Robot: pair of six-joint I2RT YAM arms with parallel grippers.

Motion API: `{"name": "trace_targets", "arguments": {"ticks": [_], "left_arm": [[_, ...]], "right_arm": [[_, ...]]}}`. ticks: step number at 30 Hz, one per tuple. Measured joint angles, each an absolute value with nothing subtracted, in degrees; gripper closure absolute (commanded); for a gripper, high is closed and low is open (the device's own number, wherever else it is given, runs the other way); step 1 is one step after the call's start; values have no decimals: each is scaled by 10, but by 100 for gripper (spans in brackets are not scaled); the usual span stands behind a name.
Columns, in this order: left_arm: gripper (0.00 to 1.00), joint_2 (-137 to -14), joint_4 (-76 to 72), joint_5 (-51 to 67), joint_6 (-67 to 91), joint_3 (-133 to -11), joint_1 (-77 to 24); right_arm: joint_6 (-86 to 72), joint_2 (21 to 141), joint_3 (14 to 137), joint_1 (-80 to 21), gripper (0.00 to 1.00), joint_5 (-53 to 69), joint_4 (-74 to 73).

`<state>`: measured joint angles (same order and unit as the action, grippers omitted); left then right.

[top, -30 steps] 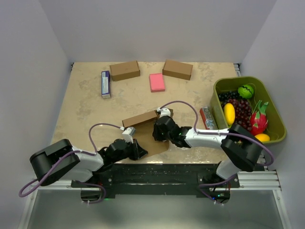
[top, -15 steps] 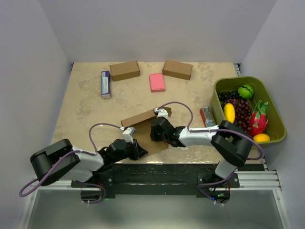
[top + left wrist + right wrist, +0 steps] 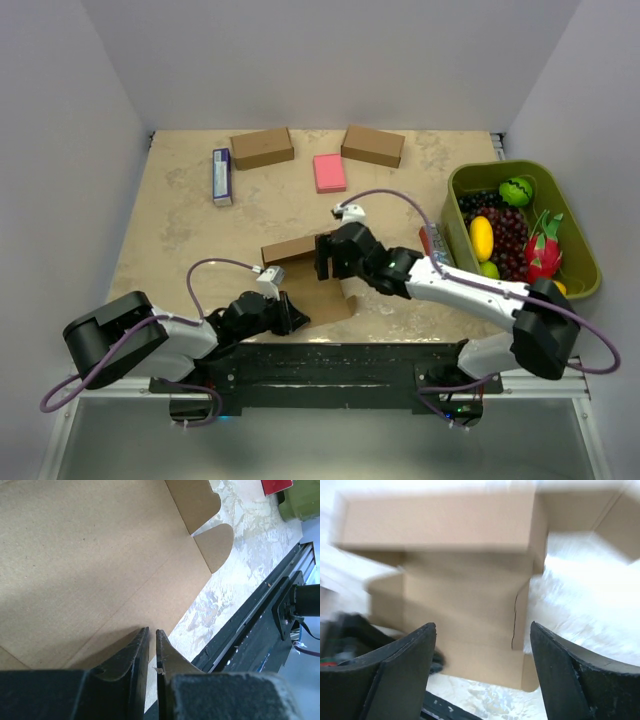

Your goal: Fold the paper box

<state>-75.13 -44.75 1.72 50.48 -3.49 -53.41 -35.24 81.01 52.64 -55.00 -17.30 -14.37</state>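
- A beige marbled table is seen from above, closed in by plain grey walls; along the far edge a box, a pink pad and a second box are lined up; a blue carton is laid at the left, a green bin of fruit set at the right.
- Only from above are both arms taken in at once; a rounded tab and faint crease lines are picked out best by the left wrist view; the right wrist view is blurred.
- The paper box is found at the near middle; plain brown, part folded, one long wall raised on the far side, the flat panel spread toward the arms.
- The left claw is drawn nearly closed, tips at the sheet's near edge; whether the sheet is pinched cannot be told.
- The right claw is spread wide over the paper box, by the raised wall's right end; nothing is held.
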Motion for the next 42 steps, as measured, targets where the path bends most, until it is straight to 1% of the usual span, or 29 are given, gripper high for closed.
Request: {"name": "trace_targets", "arguments": {"ticks": [2, 7, 10, 12, 17, 18, 20, 21, 24, 25, 27, 28, 31, 36, 42], "left_arm": [[84, -751, -448, 17, 505, -35, -534], [84, -751, -448, 17, 505, -35, -534], [84, -752, -448, 17, 505, -35, -534], [84, -752, -448, 17, 505, -35, -534], [84, -752, -448, 17, 505, -35, -534], [84, -752, -448, 17, 505, -35, -534], [84, -752, -448, 17, 505, -35, -534], [84, -752, -448, 17, 505, -35, -534], [84, -752, -448, 17, 505, -35, -534], [84, -752, -448, 17, 505, -35, -534], [84, -752, -448, 17, 505, -35, -534], [84, -753, -449, 17, 505, -35, -534], [84, -760, -457, 18, 505, -35, -534], [85, -771, -469, 22, 505, -35, -534], [85, -773, -473, 23, 505, -35, -534]], "right_arm": [[-323, 784, 554, -525, 19, -173, -157], [-235, 753, 573, -408, 19, -144, -150], [-171, 781, 575, -352, 20, -115, -141], [-123, 823, 580, -331, 21, -86, -133], [-57, 894, 595, -317, 23, -37, -126], [-50, 901, 599, -315, 25, -31, -126], [-30, 915, 608, -313, 34, -15, -126], [-23, 919, 610, -311, 44, -8, -125], [-8, 925, 616, -311, 55, 11, -127], [-6, 926, 619, -310, 65, 16, -131], [-6, 926, 625, -311, 74, 28, -139], [-8, 926, 630, -311, 81, 32, -145], [-21, 926, 640, -311, 85, 55, -154], [-44, 926, 641, -324, 84, 72, -167], [-74, 926, 641, -371, 82, 74, -178]]}}
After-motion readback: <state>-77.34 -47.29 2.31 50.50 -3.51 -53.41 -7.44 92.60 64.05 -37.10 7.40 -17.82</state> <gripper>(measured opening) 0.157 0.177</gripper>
